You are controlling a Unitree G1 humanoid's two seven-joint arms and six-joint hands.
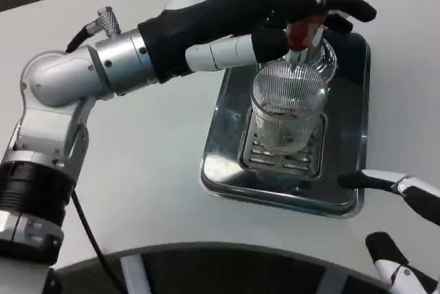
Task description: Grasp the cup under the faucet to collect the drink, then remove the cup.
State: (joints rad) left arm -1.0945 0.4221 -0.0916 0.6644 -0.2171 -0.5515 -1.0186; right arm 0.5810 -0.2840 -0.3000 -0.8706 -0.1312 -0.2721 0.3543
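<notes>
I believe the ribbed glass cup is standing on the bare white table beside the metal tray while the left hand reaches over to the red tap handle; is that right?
Not quite. In the head view the cup stands on the slotted grate inside the metal tray, not on the white table. The left hand does reach over to the red tap handle.

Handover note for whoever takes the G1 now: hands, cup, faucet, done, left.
Left hand: up at the faucet's red handle, fingers around it.
Right hand: at the tray's near right edge, fingers apart, holding nothing.
Cup: clear ribbed glass, upright on the tray's grate, under the faucet.
Done: cup in place. Fill level unclear.
Left: finish filling, remove the cup.
</notes>
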